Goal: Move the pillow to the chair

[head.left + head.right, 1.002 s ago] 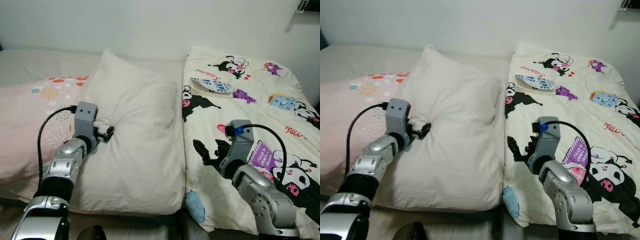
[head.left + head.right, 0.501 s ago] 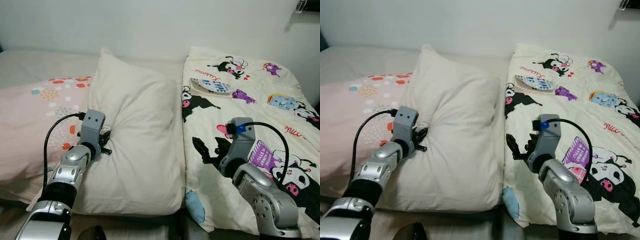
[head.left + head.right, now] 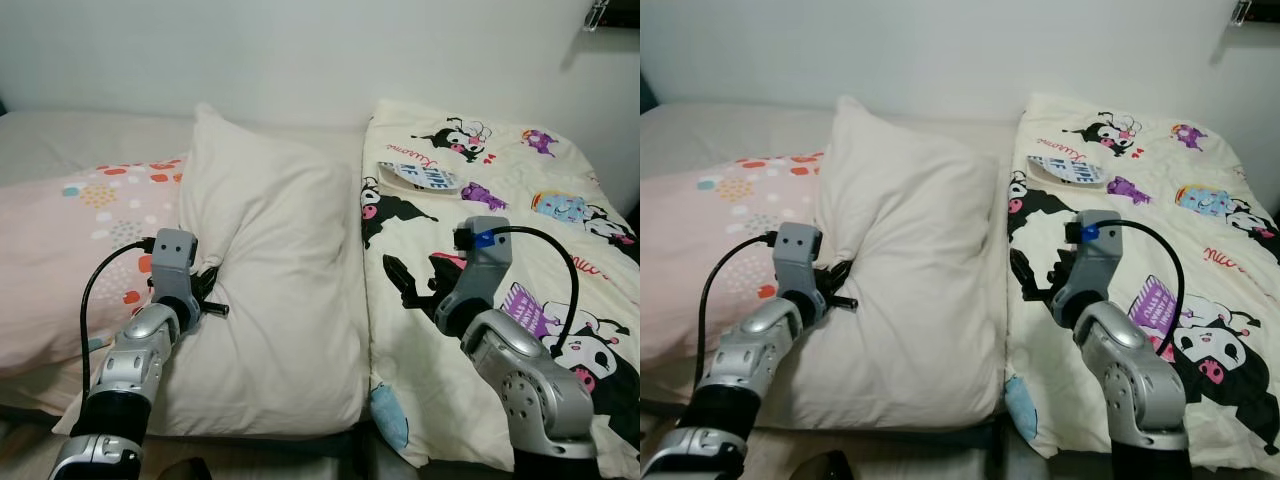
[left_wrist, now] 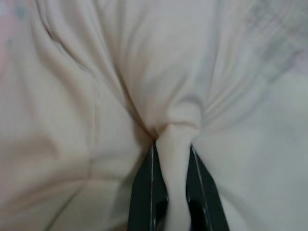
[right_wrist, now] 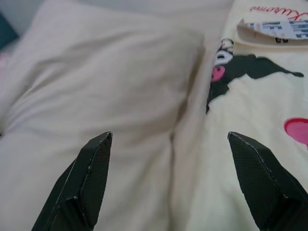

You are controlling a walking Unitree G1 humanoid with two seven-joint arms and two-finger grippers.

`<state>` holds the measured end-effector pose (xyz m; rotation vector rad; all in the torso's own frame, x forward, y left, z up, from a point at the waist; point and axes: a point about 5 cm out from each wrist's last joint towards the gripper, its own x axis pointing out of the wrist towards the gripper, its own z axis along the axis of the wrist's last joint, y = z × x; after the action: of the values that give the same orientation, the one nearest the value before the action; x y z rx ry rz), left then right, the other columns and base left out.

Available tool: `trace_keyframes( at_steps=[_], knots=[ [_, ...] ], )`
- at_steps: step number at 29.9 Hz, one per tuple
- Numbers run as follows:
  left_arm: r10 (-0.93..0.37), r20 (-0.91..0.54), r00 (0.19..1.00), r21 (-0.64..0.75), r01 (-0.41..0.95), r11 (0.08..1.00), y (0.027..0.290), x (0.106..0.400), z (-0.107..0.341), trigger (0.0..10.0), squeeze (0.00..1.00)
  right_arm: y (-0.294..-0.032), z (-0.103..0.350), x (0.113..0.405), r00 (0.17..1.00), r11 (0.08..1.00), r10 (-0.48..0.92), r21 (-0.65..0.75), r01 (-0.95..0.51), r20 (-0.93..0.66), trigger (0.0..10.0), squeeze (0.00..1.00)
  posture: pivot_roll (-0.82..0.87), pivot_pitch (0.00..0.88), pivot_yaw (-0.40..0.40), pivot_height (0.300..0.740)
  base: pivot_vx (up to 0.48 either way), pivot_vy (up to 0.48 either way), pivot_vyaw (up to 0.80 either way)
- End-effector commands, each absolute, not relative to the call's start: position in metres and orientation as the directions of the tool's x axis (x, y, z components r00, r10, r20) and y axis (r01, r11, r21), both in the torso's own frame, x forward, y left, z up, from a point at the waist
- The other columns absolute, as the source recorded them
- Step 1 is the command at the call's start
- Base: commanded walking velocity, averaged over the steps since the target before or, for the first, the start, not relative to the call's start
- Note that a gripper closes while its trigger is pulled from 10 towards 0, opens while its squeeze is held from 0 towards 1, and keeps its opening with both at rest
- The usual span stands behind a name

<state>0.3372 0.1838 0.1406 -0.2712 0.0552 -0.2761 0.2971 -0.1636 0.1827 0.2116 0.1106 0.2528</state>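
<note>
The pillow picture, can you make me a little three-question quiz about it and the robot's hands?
1. True or false: the left hand has pinched a fold of the pillow.
2. Are the right hand's fingers spread apart or closed?
3. What lies on the robot's right of the pillow? A) a cartoon-print blanket B) a red towel C) a wooden tray

Key
1. True: cream fabric is squeezed between its two black fingers.
2. Spread apart, holding nothing, by the pillow's right edge.
3. A
</note>
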Motion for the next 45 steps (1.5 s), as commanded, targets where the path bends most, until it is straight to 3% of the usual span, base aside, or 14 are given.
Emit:
trace_keyframes(
  at_steps=[1, 3, 4, 5, 7, 15, 20, 25, 26, 27, 28, 45],
  knots=[
    [-0.358, 0.201, 0.912, -0.436, 0.410, 0.801, 0.164, 0.330, 0.183, 0.0, 0.00, -0.152, 0.192, 0.302, 0.954, 0.927, 0.299, 0.239, -0.288, -0.013, 10.0, 0.00, -0.19, 0.000, -0.050, 0.515, 0.000, 0.000, 0.00],
    [-0.358, 0.201, 0.912, -0.436, 0.410, 0.801, 0.164, 0.330, 0.183, 0.0, 0.00, -0.152, 0.192, 0.302, 0.954, 0.927, 0.299, 0.239, -0.288, -0.013, 10.0, 0.00, -0.19, 0.000, -0.050, 0.515, 0.000, 0.000, 0.00],
    [-0.359, 0.339, 0.870, -0.477, 0.488, 0.731, 0.158, 0.323, 0.211, 0.0, 0.00, -0.147, 0.196, 0.305, 0.951, 0.924, 0.310, 0.230, -0.305, 0.014, 10.0, 0.00, -0.17, 0.000, -0.054, 0.520, 0.000, 0.000, 0.00],
    [-0.359, 0.339, 0.870, -0.477, 0.488, 0.731, 0.158, 0.323, 0.211, 0.0, 0.00, -0.147, 0.196, 0.305, 0.951, 0.924, 0.310, 0.230, -0.305, 0.014, 10.0, 0.00, -0.17, 0.000, -0.054, 0.520, 0.000, 0.000, 0.00],
    [-0.365, 0.532, 0.764, -0.468, 0.624, 0.626, 0.141, 0.302, 0.253, 0.0, 0.00, -0.140, 0.202, 0.311, 0.944, 0.917, 0.327, 0.223, -0.330, 0.053, 10.0, 0.00, -0.15, 0.000, -0.061, 0.530, 0.000, 0.000, 0.00],
    [-0.286, 0.654, 0.701, -0.503, 0.685, 0.528, 0.128, 0.282, 0.281, 0.0, 0.00, -0.133, 0.211, 0.324, 0.928, 0.900, 0.357, 0.228, -0.372, 0.104, 10.0, 0.00, -0.12, 0.000, -0.084, 0.560, 0.000, 0.000, 0.00],
    [-0.250, 0.659, 0.709, -0.516, 0.668, 0.537, 0.134, 0.281, 0.288, 0.0, 0.00, -0.127, 0.215, 0.328, 0.918, 0.889, 0.373, 0.232, -0.394, 0.131, 10.0, 0.00, -0.10, 0.000, -0.096, 0.580, 0.000, 0.000, 0.00],
    [-0.217, 0.622, 0.753, -0.504, 0.597, 0.624, 0.146, 0.283, 0.290, 0.0, 0.00, -0.122, 0.219, 0.331, 0.905, 0.875, 0.394, 0.236, -0.423, 0.161, 10.0, 0.00, -0.09, 0.000, -0.100, 0.600, 0.000, 0.000, 0.00],
    [-0.204, 0.585, 0.785, -0.500, 0.547, 0.671, 0.151, 0.285, 0.285, 1.5, 0.00, -0.120, 0.220, 0.331, 0.899, 0.869, 0.403, 0.236, -0.434, 0.171, 10.0, 0.00, -0.09, 0.000, -0.103, 0.610, 0.000, 0.000, 0.00],
    [-0.204, 0.585, 0.785, -0.500, 0.547, 0.671, 0.151, 0.285, 0.285, 1.5, 0.00, -0.120, 0.220, 0.331, 0.899, 0.869, 0.403, 0.236, -0.434, 0.171, 10.0, 0.00, -0.09, 0.000, -0.103, 0.610, 0.000, 0.000, 0.00],
    [-0.186, 0.556, 0.810, -0.501, 0.506, 0.702, 0.155, 0.286, 0.279, 10.0, 0.00, -0.119, 0.222, 0.331, 0.892, 0.863, 0.413, 0.236, -0.448, 0.181, 10.0, 0.00, -0.09, 0.000, -0.104, 0.620, 0.000, 0.000, 0.00],
    [-0.179, 0.474, 0.862, -0.488, 0.426, 0.762, 0.158, 0.277, 0.264, 10.0, 0.00, -0.112, 0.226, 0.330, 0.857, 0.832, 0.465, 0.222, -0.508, 0.222, 10.0, 0.00, -0.08, 0.000, -0.115, 0.680, -0.028, 0.000, 0.00]
  ],
)
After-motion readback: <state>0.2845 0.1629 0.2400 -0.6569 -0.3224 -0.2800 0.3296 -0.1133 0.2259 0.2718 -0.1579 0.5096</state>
